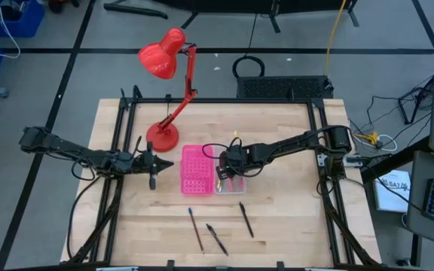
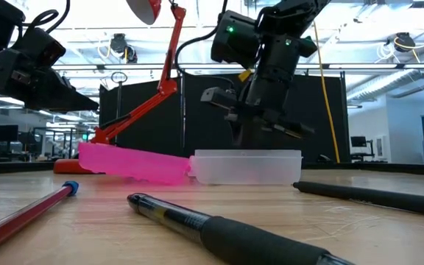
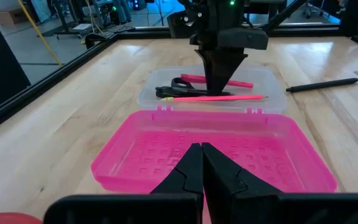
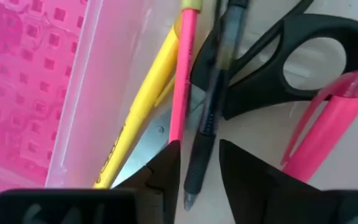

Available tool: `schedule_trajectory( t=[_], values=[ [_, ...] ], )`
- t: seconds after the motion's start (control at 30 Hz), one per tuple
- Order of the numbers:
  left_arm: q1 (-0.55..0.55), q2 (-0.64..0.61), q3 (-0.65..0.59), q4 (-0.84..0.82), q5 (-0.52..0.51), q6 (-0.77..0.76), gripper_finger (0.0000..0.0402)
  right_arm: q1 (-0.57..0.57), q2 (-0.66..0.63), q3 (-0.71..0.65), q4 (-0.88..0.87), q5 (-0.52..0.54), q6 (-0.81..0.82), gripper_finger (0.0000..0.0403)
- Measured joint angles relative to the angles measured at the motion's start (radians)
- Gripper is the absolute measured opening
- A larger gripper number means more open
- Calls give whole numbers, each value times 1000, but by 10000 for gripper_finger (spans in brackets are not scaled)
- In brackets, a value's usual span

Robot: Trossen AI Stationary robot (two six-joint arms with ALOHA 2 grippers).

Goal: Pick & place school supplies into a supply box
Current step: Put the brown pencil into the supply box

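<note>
A: Wooden desk (image 1: pixel 277 226) from above: red lamp (image 1: pixel 168 60) at the back, pink tray (image 1: pixel 196 169) mid-desk, supply box (image 1: pixel 232 181) touching its right side. Right gripper (image 1: pixel 224 172) sits over the box. Left gripper (image 1: pixel 151 167) waits just left of the pink tray. Three pens loose near the front: blue-tipped one (image 1: pixel 195 229), dark one (image 1: pixel 217 239), black one (image 1: pixel 246 220).

B: Low view?

A: Right gripper (image 2: pixel 250 125) reaches down behind the clear box's (image 2: pixel 245 167) rim. Loose pens lie in the foreground, well apart from it.

B: Left wrist?

A: Left gripper (image 3: pixel 202 169) fingers pressed together, nothing between them. Beyond the pink tray (image 3: pixel 135 158), the box (image 3: pixel 151 93) holds scissors (image 3: pixel 169 90), a pink pencil (image 3: pixel 213 97) and a pink pen (image 3: pixel 219 81).

B: Right wrist?

A: Right gripper (image 4: pixel 197 163) fingers slightly parted around the tip end of a dark pen (image 4: pixel 211 102), beside a yellow pencil (image 4: pixel 138 106), pink pencil (image 4: pixel 182 81), scissors (image 4: pixel 291 59). Looks released, not clamped.

B: Step?

A: Likely dropping that pen off in the box. Next I'd judge: lift clear, then go for one of the three loose pens, lining the fingers across its barrel.
</note>
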Motion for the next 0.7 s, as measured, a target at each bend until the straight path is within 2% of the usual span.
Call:
schedule_trajectory(
  t=[0.23, 0.37, 0.5, 0.7],
  values=[
    [0, 0, -1, -2, 13, -2, 6, 0, -55, 0, -5, 4, -23, 118],
    [-1, 0, -1, -1, 26, -2, 6, 7, -164, 0, -22, 51, -83, 116],
    [-1, 0, -1, -1, 26, -2, 6, 47, -336, 0, -46, 213, -234, 116],
    [-1, 0, -1, 0, 18, -3, 6, 183, -573, -32, -43, 572, -540, 114]
  ],
)
